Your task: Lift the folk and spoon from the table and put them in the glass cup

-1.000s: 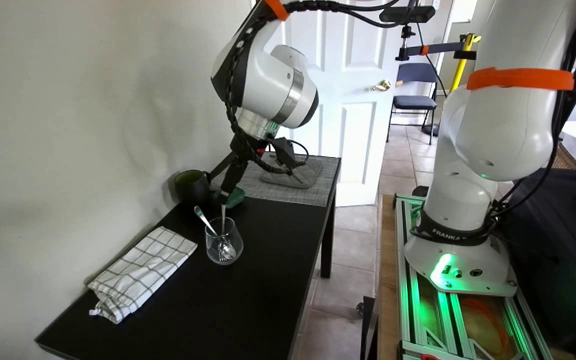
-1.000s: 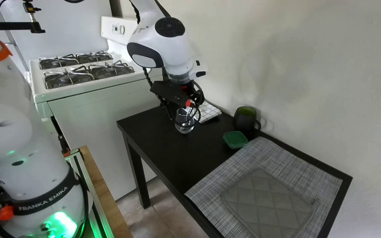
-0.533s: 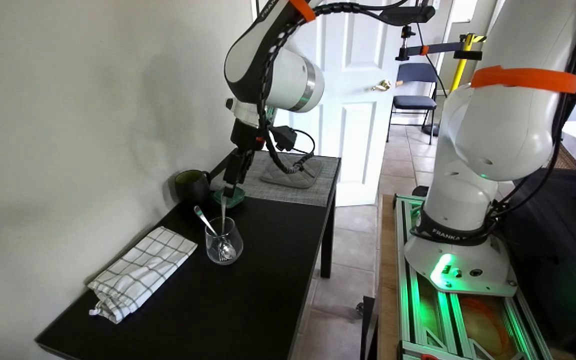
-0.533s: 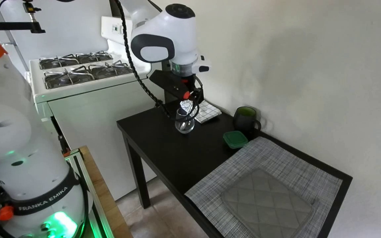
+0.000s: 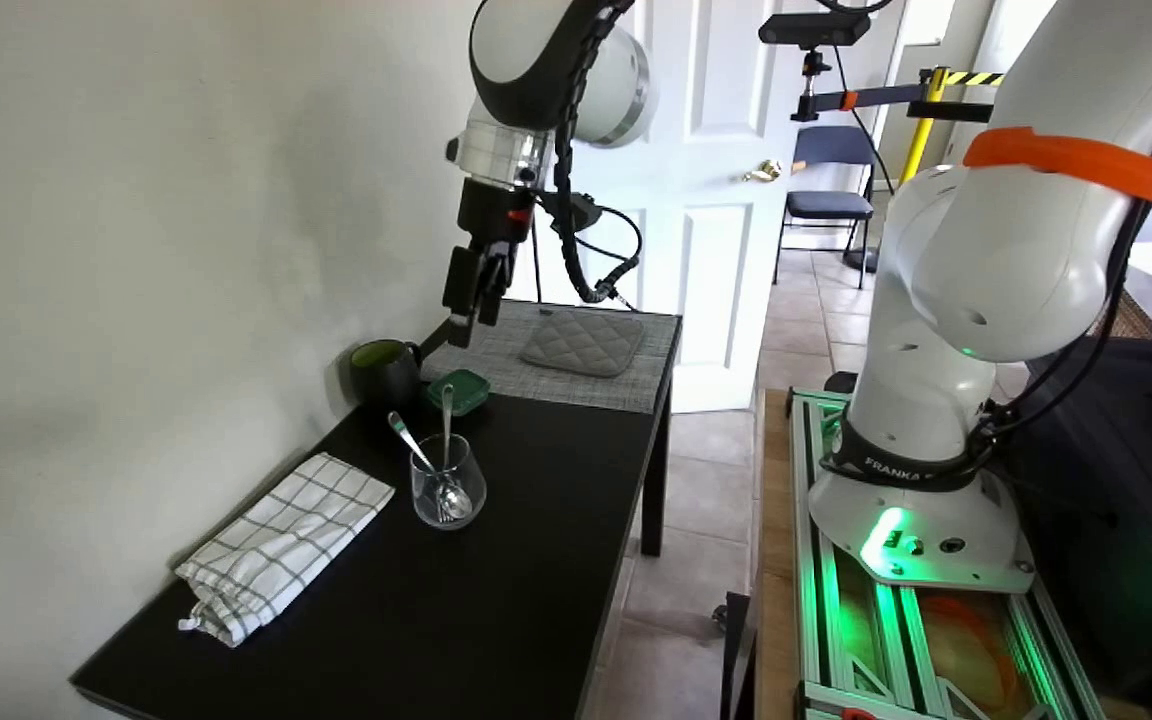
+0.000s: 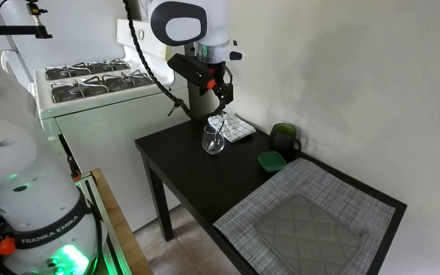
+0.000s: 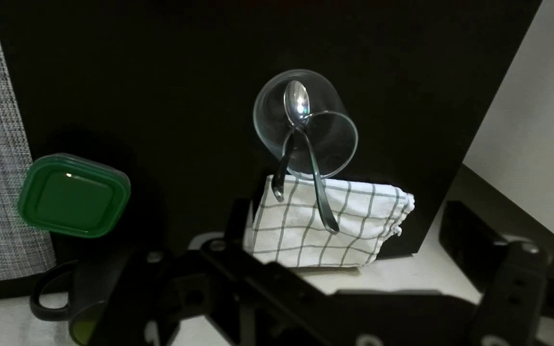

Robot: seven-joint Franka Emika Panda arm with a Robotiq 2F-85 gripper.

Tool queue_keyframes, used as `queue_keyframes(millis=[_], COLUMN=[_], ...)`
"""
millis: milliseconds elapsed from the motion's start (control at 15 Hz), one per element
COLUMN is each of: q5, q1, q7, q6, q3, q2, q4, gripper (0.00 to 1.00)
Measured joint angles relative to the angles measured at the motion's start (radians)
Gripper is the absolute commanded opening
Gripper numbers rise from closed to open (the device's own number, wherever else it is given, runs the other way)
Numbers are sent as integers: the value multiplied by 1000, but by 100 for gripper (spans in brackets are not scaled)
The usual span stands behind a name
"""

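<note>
The glass cup [image 5: 477, 478] stands upright on the black table [image 5: 526, 590]. Inside it the fork [image 5: 447, 425] and the spoon [image 5: 404, 432] lean against the rim, handles sticking out above. Looking down in the wrist view, the spoon's bowl [image 7: 296, 98] rests at the bottom of the cup, and the fork's handle [image 7: 282, 175] crosses it; the fork's head is hidden there. My gripper [image 5: 474, 325] hangs above the handles, apart from them. Its jaws stand wide with nothing held, as the wrist view also shows of the gripper [image 7: 349, 216].
A checked white cloth [image 5: 286, 540] lies beside the cup, along the wall. Farther along are a green lidded container [image 6: 272, 161], a dark mug [image 6: 282, 139] with a handle, and a grey woven mat [image 6: 239, 229] bearing a quilted pad [image 6: 308, 236].
My gripper has risen away from the upright fork handle, whose top now shows free. The cup, fork and spoon have kept their places.
</note>
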State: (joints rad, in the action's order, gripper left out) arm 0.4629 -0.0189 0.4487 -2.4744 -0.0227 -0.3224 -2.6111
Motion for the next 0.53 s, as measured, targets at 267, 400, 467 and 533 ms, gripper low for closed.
queue_keyframes(millis=[267, 400, 467, 533], q5=[-32, -32, -32, -32], q1=[-17, -23, -23, -23], q7=[-37, -37, -37, -37], q6=[15, 15, 15, 15], q3=[23, 30, 31, 31], q2=[-25, -23, -23, -23], q4=[1, 1, 1, 1], gripper=[100, 100, 100, 100])
